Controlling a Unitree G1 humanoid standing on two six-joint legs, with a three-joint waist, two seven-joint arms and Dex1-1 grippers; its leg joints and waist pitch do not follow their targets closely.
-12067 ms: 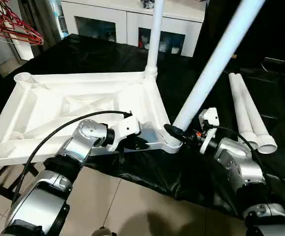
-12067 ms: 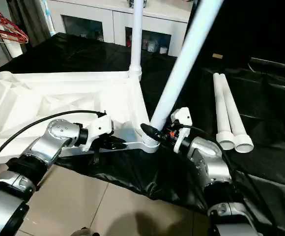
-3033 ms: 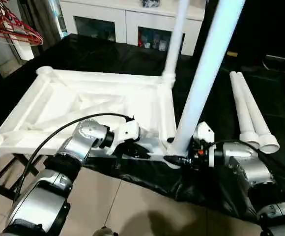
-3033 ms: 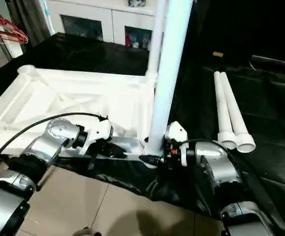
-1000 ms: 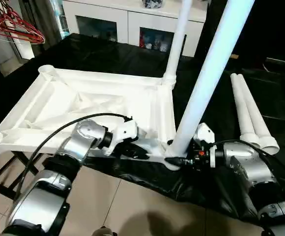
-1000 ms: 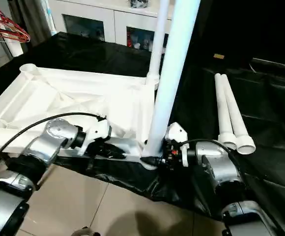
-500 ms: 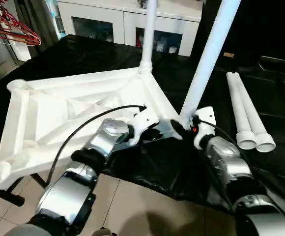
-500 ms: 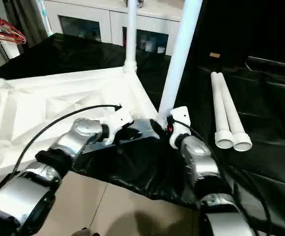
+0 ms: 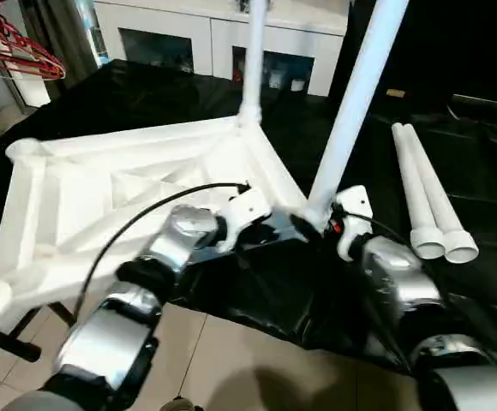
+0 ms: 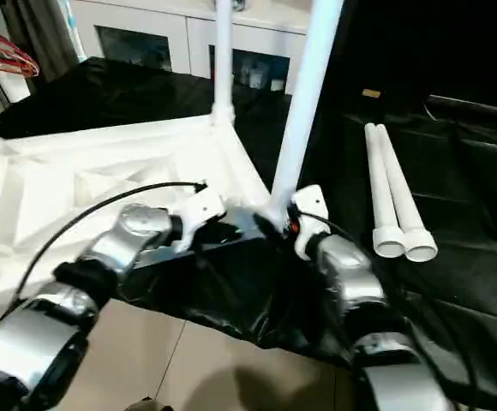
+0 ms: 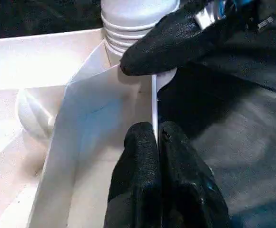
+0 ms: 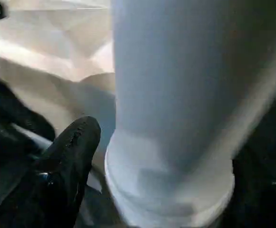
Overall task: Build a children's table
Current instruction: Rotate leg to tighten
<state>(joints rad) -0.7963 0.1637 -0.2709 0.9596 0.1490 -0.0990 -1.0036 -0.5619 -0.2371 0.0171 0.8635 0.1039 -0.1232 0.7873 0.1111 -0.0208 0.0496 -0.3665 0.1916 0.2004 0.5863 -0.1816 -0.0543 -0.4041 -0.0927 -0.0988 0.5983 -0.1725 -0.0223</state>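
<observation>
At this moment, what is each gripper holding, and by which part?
The left gripper pinches the thin edge wall of the table top beside the near corner socket. The right gripper is at the base of the near leg; whether it grips cannot be told.

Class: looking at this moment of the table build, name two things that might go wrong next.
1. The near leg leans in its corner socket; the right claw beside its base may let it tip.
2. The left claw pinches only the thin edge of the table top, which may slip or shift.
</observation>
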